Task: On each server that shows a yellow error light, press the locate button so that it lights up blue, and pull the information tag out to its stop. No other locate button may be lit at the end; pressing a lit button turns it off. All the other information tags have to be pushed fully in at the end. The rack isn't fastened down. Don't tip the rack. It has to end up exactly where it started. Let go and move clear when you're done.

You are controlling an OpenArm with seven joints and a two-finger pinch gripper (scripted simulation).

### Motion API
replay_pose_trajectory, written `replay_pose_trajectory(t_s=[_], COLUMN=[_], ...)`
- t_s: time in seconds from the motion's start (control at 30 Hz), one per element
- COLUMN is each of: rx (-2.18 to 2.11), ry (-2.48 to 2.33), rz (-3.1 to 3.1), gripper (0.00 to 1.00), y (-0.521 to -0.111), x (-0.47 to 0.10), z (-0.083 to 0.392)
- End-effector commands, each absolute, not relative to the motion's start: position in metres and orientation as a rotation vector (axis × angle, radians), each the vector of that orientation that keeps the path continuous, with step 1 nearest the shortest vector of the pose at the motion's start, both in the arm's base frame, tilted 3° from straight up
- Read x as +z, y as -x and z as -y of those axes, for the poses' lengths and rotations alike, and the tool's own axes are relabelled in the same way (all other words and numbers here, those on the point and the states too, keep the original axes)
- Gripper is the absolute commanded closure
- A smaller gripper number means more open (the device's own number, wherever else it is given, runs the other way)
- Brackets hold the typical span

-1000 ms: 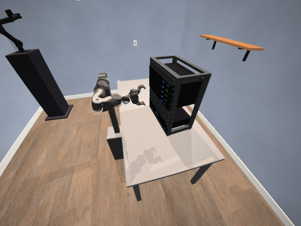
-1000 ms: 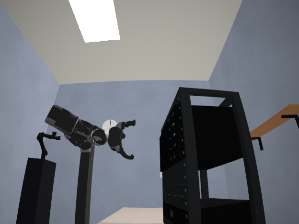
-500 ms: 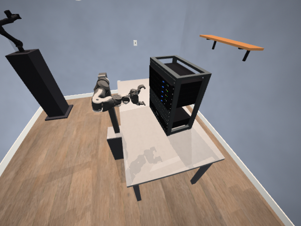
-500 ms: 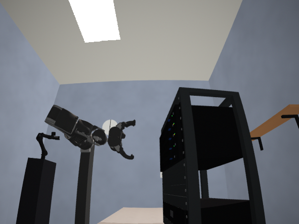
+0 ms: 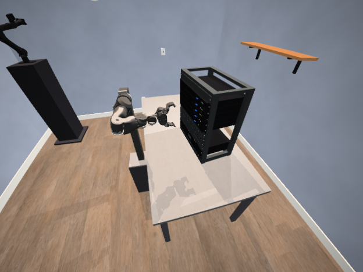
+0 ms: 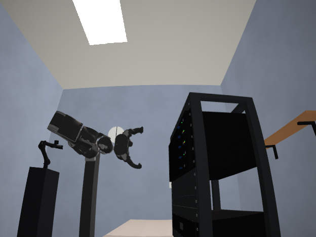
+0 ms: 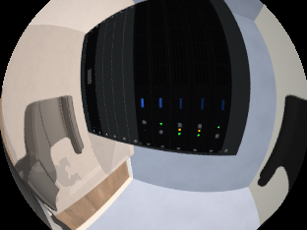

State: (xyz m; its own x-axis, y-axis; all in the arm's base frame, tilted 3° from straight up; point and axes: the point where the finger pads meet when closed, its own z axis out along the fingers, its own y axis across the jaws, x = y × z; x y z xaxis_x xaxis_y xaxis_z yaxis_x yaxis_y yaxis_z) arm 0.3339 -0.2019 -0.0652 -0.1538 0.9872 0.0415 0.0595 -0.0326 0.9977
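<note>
The boxy, metal-framed server rack [image 5: 211,91] [image 6: 200,143] [image 7: 241,79] stands upright ahead of my curved-fingered claw [image 5: 174,114] [image 6: 142,148], which is spread wide, released.

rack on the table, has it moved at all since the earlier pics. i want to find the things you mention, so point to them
No. In the top view, the rack [image 5: 249,112] [image 6: 199,153] [image 7: 242,84] stands at the same spot on the table [image 5: 173,175] [image 6: 137,229] [image 7: 44,54], and its base corners show no visible shift against the tabletop edges.
</note>
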Motion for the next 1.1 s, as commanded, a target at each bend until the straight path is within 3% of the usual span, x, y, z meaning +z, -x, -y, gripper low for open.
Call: replay_pose_trajectory(t_s=[0.0,0.7,1.07], rx=[1.329,1.329,1.328], ry=[-1.191,-1.192,-1.194], rz=[-1.337,-1.337,-1.337], gripper=[0.00,0.00,0.00], y=[-0.335,-0.355,-0.402], x=[-0.062,-0.075,-0.107], z=[0.202,0.210,0.228])
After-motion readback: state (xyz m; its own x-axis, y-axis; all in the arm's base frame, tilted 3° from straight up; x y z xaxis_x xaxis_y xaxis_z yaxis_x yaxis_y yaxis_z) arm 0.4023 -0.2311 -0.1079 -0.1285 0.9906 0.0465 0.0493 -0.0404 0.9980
